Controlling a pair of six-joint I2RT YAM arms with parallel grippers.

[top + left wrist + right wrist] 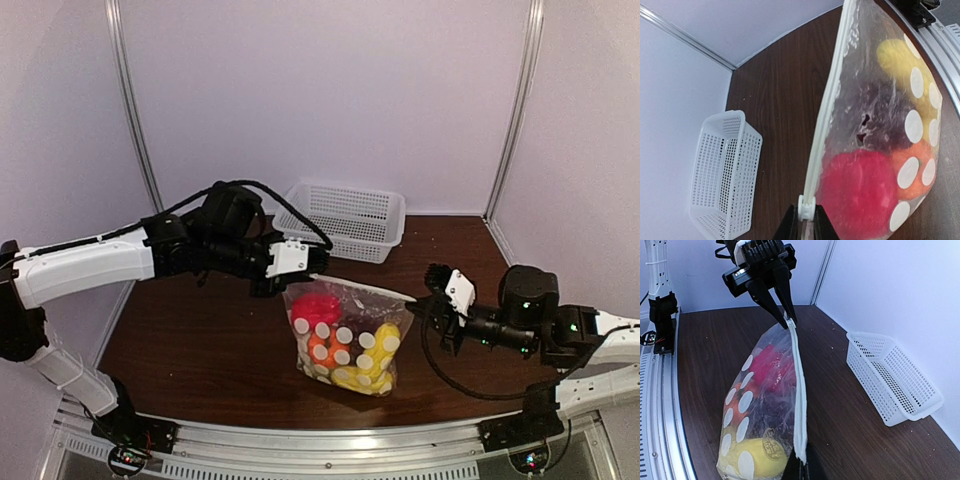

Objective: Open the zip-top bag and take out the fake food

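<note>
Currently the zip-top bag [345,340] hangs over the middle of the table [200,350], suspended by its zip strip [799,385] between both grippers.

Left gripper [284,284]: jaws pressed together on the left end of the strip, with one finger [789,227] on each side of the white end tab [806,206].

Right gripper [420,300]: positioned at the opposite end of the strip. In the right wrist view the strip corner runs down between its dark fingers [808,472], and the jaws are pinching it.

The strip is stretched nearly straight from one gripper to the other. It reads as a single white band, so the mouth is shut along its visible length.

All fake food [345,350] is inside the bag:
- red piece [860,195], nearest the left gripper
- orange piece [912,170], beside the red piece
- purple grape bunch [875,120], in the middle
- yellow pieces [900,60], nearest the right gripper

Whether the bottom of the bag touches the table cannot be told.

White lattice basket [345,218]: upright at the far edge of the table, behind the bag and apart from it
</note>
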